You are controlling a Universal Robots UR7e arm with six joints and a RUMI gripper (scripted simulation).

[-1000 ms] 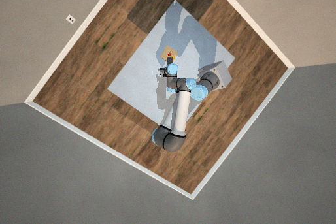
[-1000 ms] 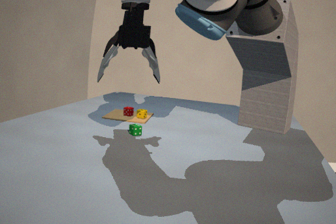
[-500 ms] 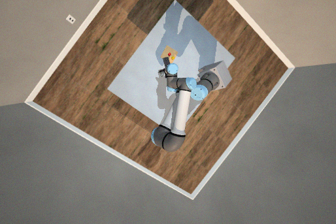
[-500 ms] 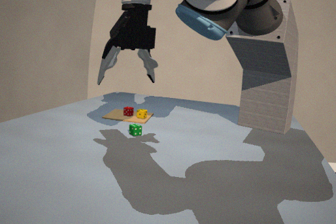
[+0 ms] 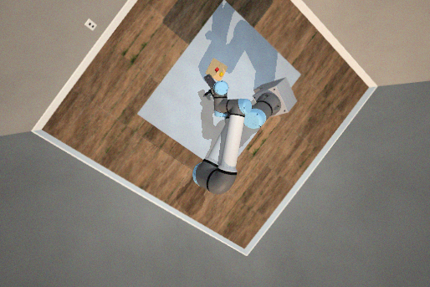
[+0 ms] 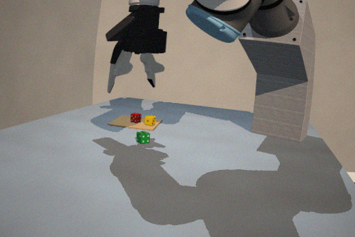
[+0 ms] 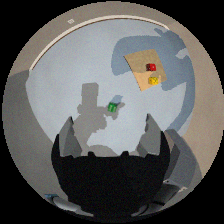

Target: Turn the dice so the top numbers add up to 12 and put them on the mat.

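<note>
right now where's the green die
In the exterior view the small green die sits on the pale blue table, off the tan mat, just in front of the yellow die.

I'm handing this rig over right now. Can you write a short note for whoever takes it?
Pincer: open, holding nothing, hanging high above the table.
Red die and yellow die: on the tan mat, apparently flat.
Green die: on the table in front of the mat, off it.
Left: put the green die on the mat; pips are too small to read, so check that the tops sum to 12.
</note>
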